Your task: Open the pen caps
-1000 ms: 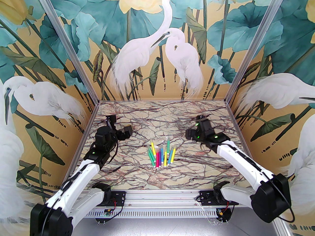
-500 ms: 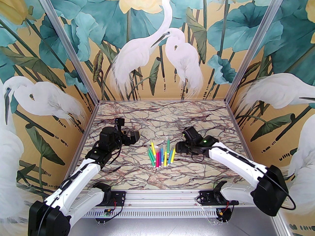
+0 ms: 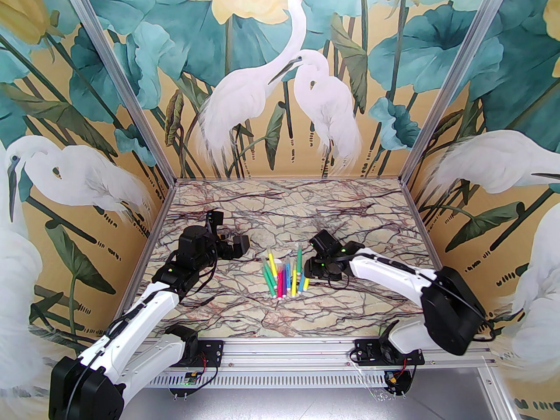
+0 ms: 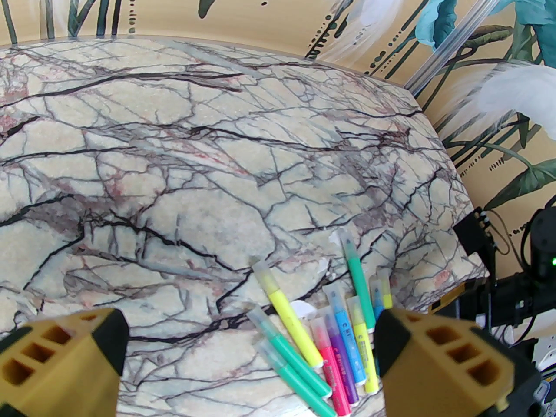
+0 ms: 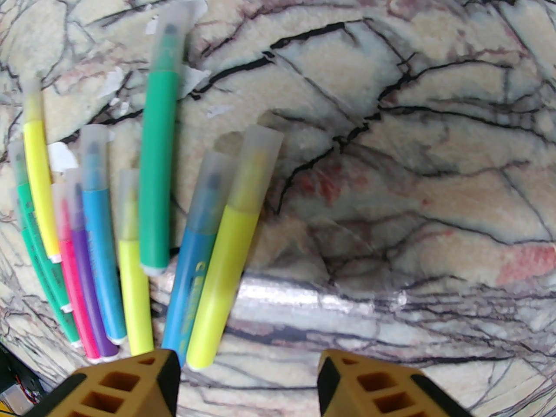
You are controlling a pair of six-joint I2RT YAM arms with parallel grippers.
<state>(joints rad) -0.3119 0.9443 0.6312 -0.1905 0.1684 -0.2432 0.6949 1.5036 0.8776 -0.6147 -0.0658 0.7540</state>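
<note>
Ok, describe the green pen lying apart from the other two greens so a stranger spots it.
On the marble table, coloured pens lie fanned near the middle. Right of the fan's middle, this green pen reaches farthest toward the back wall; the other greens lie at the left edge.

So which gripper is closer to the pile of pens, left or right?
Right. The right gripper sits at the right edge of the pens, beside the outermost yellow pen. The left gripper hangs off to their left, clearly apart.

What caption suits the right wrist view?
Right pincer, jaws apart, hovers by capped pens fanned across the marble table.
</note>
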